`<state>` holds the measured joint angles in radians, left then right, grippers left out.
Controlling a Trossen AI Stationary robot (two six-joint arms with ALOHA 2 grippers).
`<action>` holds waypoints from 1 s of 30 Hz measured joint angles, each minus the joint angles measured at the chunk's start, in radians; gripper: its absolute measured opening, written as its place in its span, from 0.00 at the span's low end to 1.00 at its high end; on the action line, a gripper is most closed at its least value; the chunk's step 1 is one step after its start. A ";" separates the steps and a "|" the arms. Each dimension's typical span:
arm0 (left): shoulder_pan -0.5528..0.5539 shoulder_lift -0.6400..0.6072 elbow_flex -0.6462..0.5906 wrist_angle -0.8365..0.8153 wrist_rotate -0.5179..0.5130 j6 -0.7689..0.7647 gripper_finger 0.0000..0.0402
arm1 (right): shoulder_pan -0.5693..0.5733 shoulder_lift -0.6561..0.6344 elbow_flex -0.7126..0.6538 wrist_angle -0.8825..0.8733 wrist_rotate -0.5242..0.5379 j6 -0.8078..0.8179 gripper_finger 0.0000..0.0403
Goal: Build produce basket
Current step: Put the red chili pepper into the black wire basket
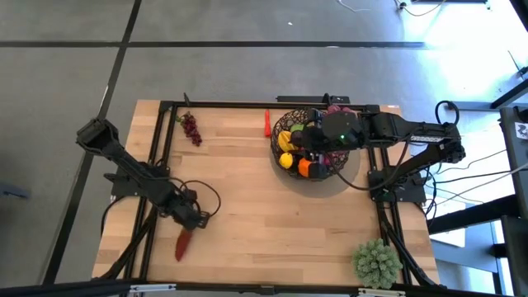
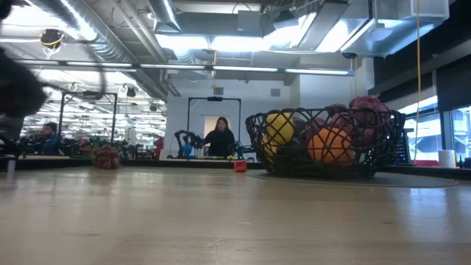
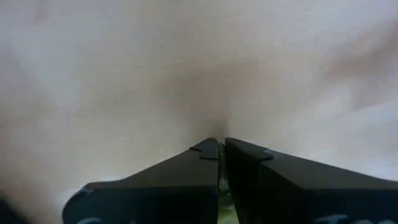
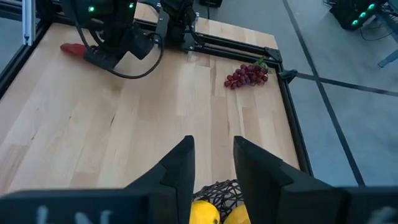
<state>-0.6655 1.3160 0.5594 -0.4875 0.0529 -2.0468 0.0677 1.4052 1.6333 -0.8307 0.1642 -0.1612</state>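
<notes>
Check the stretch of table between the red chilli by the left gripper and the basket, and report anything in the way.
Nothing visible blocks it. From the red chilli near the left gripper to the basket, the high view shows only bare table. The purple grapes lie off to the far side. The right gripper hovers over the basket.

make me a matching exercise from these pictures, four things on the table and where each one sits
Things:
1. purple grapes
2. red chilli
3. basket
4. spiky green ball

Places:
A. under the right gripper
B. near right corner of the table
C. far edge, left side
D. beside the left gripper, near edge

Pairs: 1-C, 2-D, 3-A, 4-B
</notes>
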 joint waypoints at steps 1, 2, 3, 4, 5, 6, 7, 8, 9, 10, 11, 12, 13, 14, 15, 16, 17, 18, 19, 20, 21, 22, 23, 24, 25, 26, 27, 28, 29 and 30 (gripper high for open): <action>0.009 -0.009 0.007 -0.001 -0.024 0.022 0.00 | 0.000 0.000 0.000 0.000 0.000 -0.004 0.28; 0.018 -0.020 0.017 0.001 -0.046 0.043 0.00 | 0.000 0.000 0.002 -0.002 0.000 -0.005 0.28; 0.028 -0.033 0.024 0.005 -0.065 0.068 0.00 | 0.000 0.000 0.007 -0.007 0.000 -0.004 0.28; 0.038 -0.049 0.031 0.003 -0.080 0.101 0.00 | 0.000 0.000 0.012 -0.006 0.000 -0.002 0.28; 0.051 -0.066 0.038 -0.001 -0.097 0.147 0.00 | 0.000 -0.001 0.016 -0.005 0.000 -0.002 0.28; 0.069 -0.082 0.048 -0.006 -0.112 0.189 0.00 | 0.000 -0.002 0.020 -0.008 0.000 -0.002 0.28; 0.089 -0.095 0.063 -0.011 -0.130 0.236 0.00 | 0.000 -0.002 0.026 -0.016 0.000 -0.004 0.28; 0.114 -0.103 0.081 -0.023 -0.142 0.290 0.00 | 0.000 -0.001 0.034 -0.029 0.002 -0.005 0.28; 0.141 -0.109 0.101 -0.044 -0.150 0.350 0.00 | 0.000 -0.001 0.040 -0.041 0.008 -0.005 0.28; 0.171 -0.112 0.122 -0.066 -0.151 0.419 0.00 | 0.000 -0.001 0.045 -0.053 0.020 -0.005 0.28; 0.202 -0.117 0.144 -0.092 -0.150 0.492 0.00 | 0.000 -0.002 0.051 -0.065 0.037 -0.005 0.28; 0.238 -0.121 0.172 -0.116 -0.151 0.567 0.00 | 0.000 -0.002 0.056 -0.086 0.053 -0.004 0.28; 0.273 -0.121 0.202 -0.132 -0.152 0.636 0.00 | 0.000 -0.001 0.062 -0.109 0.065 0.000 0.28; 0.310 -0.121 0.231 -0.144 -0.152 0.712 0.00 | 0.000 -0.001 0.070 -0.127 0.071 0.004 0.28; 0.349 -0.121 0.260 -0.155 -0.152 0.786 0.00 | 0.000 -0.001 0.076 -0.136 0.071 0.014 0.28; 0.387 -0.121 0.287 -0.158 -0.152 0.858 0.00 | 0.000 -0.001 0.079 -0.137 0.072 0.025 0.28; 0.423 -0.120 0.315 -0.157 -0.153 0.926 0.00 | 0.000 -0.002 0.079 -0.138 0.073 0.031 0.28; 0.461 -0.119 0.344 -0.156 -0.155 0.990 0.00 | 0.000 -0.002 0.079 -0.144 0.072 0.042 0.28; 0.497 -0.117 0.374 -0.157 -0.158 1.050 0.00 | 0.000 -0.002 0.079 -0.148 0.071 0.052 0.28; 0.531 -0.115 0.404 -0.157 -0.164 1.108 0.00 | 0.000 -0.002 0.079 -0.150 0.071 0.058 0.28; 0.564 -0.115 0.435 -0.158 -0.172 1.165 0.00 | 0.000 -0.003 0.079 -0.151 0.071 0.070 0.28; 0.594 -0.114 0.469 -0.159 -0.181 1.226 0.00 | 0.000 -0.004 0.079 -0.149 0.071 0.081 0.28; 0.619 -0.114 0.507 -0.158 -0.194 1.281 0.00 | 0.000 -0.004 0.079 -0.148 0.071 0.094 0.28; 0.642 -0.114 0.543 -0.153 -0.213 1.337 0.00 | 0.000 -0.004 0.079 -0.148 0.071 0.105 0.28; 0.663 -0.115 0.575 -0.148 -0.234 1.390 0.00 | 0.000 -0.004 0.079 -0.146 0.070 0.114 0.28; 0.681 -0.115 0.606 -0.141 -0.256 1.441 0.00 | 0.000 -0.004 0.079 -0.142 0.070 0.129 0.28; 0.696 -0.115 0.635 -0.131 -0.278 1.489 0.00 | 0.000 -0.004 0.079 -0.135 0.071 0.140 0.28; 0.710 -0.115 0.663 -0.114 -0.296 1.533 0.00 | 0.000 -0.004 0.079 -0.124 0.071 0.157 0.28; 0.723 -0.115 0.691 -0.091 -0.310 1.573 0.00 | 0.000 -0.001 0.079 -0.111 0.071 0.167 0.28; 0.734 -0.115 0.717 -0.064 -0.321 1.615 0.00 | 0.000 0.001 0.079 -0.095 0.071 0.179 0.28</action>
<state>0.0682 1.2011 1.2766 -0.5518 -0.2685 -0.4315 0.0677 1.4065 1.7126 -0.9252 0.2353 0.0178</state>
